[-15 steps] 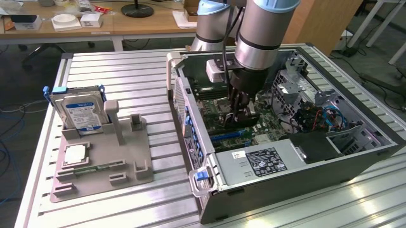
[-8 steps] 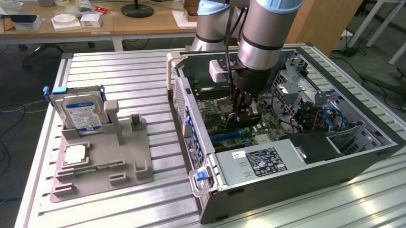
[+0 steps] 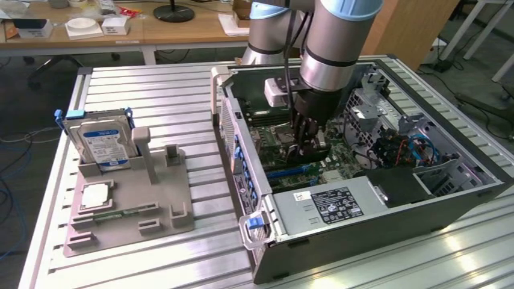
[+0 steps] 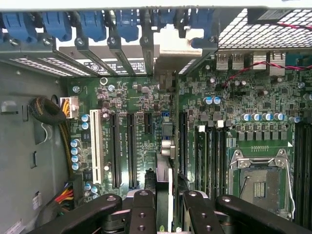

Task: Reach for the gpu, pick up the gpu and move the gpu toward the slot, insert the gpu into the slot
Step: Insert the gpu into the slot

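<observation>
I have the arm reaching down into the open computer case (image 3: 482, 174), which lies on its side on the slatted tabletop (image 3: 161, 96). In the exterior view the gripper (image 3: 309, 143) sits low over the motherboard (image 3: 281, 158), and I can make out a thin dark card between its fingers, though that angle hides the detail of the grip. The wrist view fills that in: the gripper (image 4: 168, 204) is pinching the gpu (image 4: 165, 141) edge-on, with a black finger (image 4: 142, 209) on each side of it, and the card stands upright over the motherboard (image 4: 234, 97) with its metal bracket (image 4: 173, 48) up against the row of rear slot covers and blue clips (image 4: 92, 24). It lines up between the long black expansion slots (image 4: 131, 151) and the memory slots (image 4: 204, 156); I cannot tell whether its edge is seated. Only the exterior view gives me the grey fixture (image 3: 129, 205) beside the case, holding the blue-labelled hard drive (image 3: 100, 141) upright and the small silver chip (image 3: 96, 195) lying flat.
</observation>
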You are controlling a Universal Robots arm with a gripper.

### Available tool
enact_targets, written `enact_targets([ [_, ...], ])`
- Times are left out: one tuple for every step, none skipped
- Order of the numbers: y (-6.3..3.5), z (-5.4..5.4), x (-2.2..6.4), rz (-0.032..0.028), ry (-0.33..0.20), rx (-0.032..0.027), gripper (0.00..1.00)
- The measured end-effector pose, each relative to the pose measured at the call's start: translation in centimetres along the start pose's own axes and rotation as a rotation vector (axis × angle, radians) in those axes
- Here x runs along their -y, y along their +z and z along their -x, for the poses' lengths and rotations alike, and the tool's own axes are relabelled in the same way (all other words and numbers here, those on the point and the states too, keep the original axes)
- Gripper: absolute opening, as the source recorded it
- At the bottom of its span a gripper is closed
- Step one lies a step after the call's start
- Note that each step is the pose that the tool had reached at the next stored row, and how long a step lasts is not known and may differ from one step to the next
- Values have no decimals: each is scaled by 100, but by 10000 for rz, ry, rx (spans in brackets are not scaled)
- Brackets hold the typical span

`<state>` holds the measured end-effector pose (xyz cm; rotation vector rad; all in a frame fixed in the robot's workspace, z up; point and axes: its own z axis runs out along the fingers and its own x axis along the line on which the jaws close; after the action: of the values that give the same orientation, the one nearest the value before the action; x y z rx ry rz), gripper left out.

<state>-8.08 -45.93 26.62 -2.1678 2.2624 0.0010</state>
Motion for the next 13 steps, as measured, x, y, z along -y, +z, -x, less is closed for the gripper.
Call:
enact_targets([
  [0,0,-3,-15,2,-1,26],
  [0,0,-8,-24,0,0,26],
  [0,-1,-13,-27,0,1,26],
  [0,-1,-17,-31,-1,1,26],
  [1,-1,-19,-38,-2,2,26],
  [4,-1,-22,-49,-1,3,26],
  [5,-2,-24,-59,-2,2,26],
  [8,-3,-23,-73,-3,3,26],
  [11,-4,-23,-90,-4,1,26],
  [13,-4,-24,-103,-3,2,26],
  [14,-3,-26,-108,-2,3,26],
  [17,-3,-28,-111,-2,5,26],
  [20,-4,-31,-112,-2,5,26],
])
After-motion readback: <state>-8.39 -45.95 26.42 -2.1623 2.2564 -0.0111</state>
